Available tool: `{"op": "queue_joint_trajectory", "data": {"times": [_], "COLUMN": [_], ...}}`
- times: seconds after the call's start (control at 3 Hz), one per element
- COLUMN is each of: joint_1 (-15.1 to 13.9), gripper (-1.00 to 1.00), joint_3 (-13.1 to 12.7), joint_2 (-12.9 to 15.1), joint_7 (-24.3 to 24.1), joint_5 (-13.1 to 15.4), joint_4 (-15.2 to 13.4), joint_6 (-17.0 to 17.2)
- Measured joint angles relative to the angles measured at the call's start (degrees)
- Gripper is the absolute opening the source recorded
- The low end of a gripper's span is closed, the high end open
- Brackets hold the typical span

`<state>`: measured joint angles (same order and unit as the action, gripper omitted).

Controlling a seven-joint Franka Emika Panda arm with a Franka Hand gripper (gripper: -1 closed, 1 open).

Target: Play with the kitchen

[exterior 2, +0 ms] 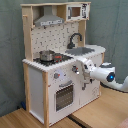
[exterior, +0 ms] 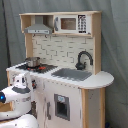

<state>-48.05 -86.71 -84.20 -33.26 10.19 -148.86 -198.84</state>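
One toy kitchen (exterior: 65, 75) (exterior 2: 60, 65) fills the middle of both exterior views, tall, white and pale wood, standing on a wooden tabletop (exterior 2: 95, 117) in front of a grey curtain (exterior: 112, 45). On its left burner, as the second exterior view shows it, sits a small metal pot (exterior 2: 46, 55) (exterior: 32, 62), and beside that along the counter lies the grey sink (exterior 2: 85, 50) (exterior: 72, 74) with a black faucet (exterior 2: 75, 39) (exterior: 84, 59) arching over it. Above the stovetop hangs a hood (exterior 2: 49, 20) (exterior: 38, 29), with a microwave (exterior 2: 77, 11) (exterior: 72, 23) next to it. Below the counter is a windowed oven door (exterior 2: 64, 95). Right at the kitchen's front panel, just under the counter edge and beside the knobs (exterior 2: 56, 76), the white arm (exterior 2: 102, 75) (exterior: 17, 97) reaches in with its gripper (exterior 2: 79, 70). The jaws are closed, but whether on a knob, I cannot tell from here.
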Motion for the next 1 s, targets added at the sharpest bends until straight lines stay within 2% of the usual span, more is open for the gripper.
{"op": "queue_joint_trajectory", "data": {"times": [0.33,0.67,1.0], "joint_1": [0.1,0.1,2.0], "gripper": [-1.0,1.0,1.0], "joint_3": [0.0,0.0,-0.6], "joint_2": [0.0,0.0,-0.2], "joint_7": [-1.5,-1.5,0.1], "joint_5": [0.0,0.0,0.0], "joint_4": [0.2,0.3,5.5], "joint_6": [0.0,0.0,1.6]}}
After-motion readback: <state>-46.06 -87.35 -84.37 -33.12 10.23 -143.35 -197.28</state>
